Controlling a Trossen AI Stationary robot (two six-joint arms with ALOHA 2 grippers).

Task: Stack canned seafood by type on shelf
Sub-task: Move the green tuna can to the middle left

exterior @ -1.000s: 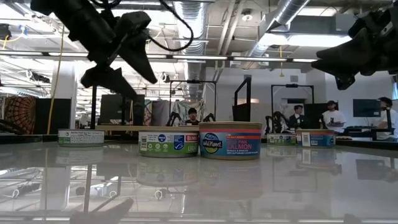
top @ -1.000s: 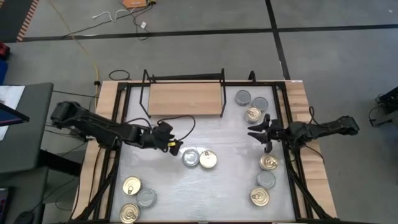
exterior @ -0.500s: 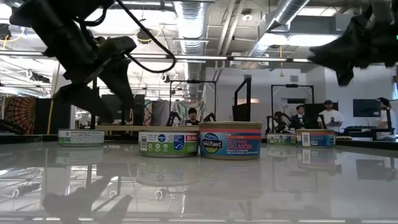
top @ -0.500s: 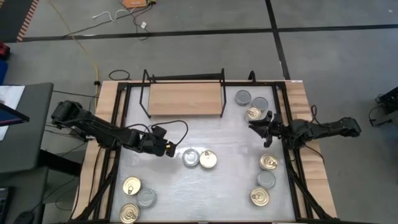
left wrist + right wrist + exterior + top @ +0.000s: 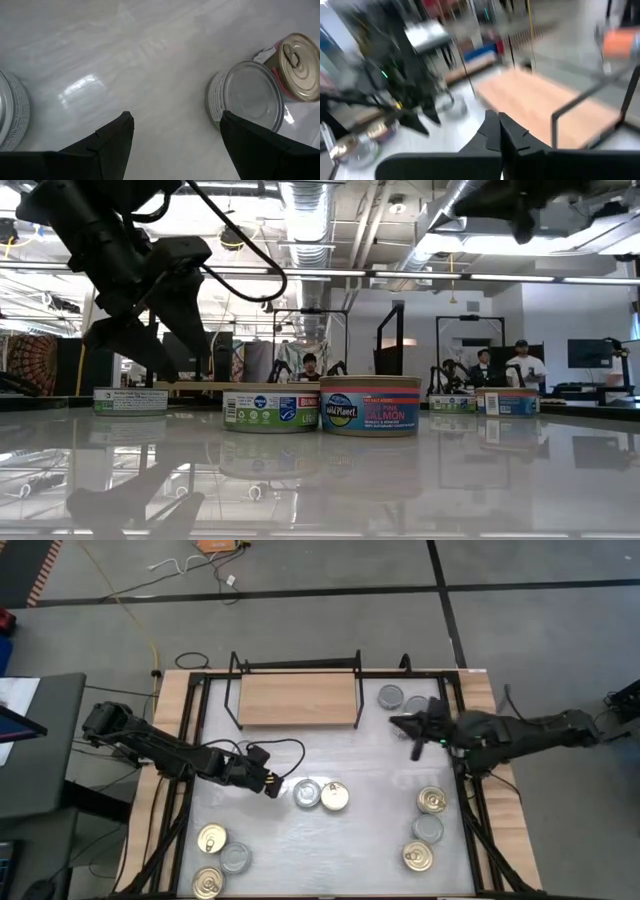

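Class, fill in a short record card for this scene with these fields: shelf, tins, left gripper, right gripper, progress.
shelf: wooden board in a black wire frame, at the table's far side, no tins on it
tins: twelve visible on the white tabletop, gold and silver tops mixed, in loose groups
left gripper: open, low over the table, next to a silver-topped tin that sits beside a gold-topped tin
right gripper: raised, off the shelf's right end
progress: nothing stacked yet
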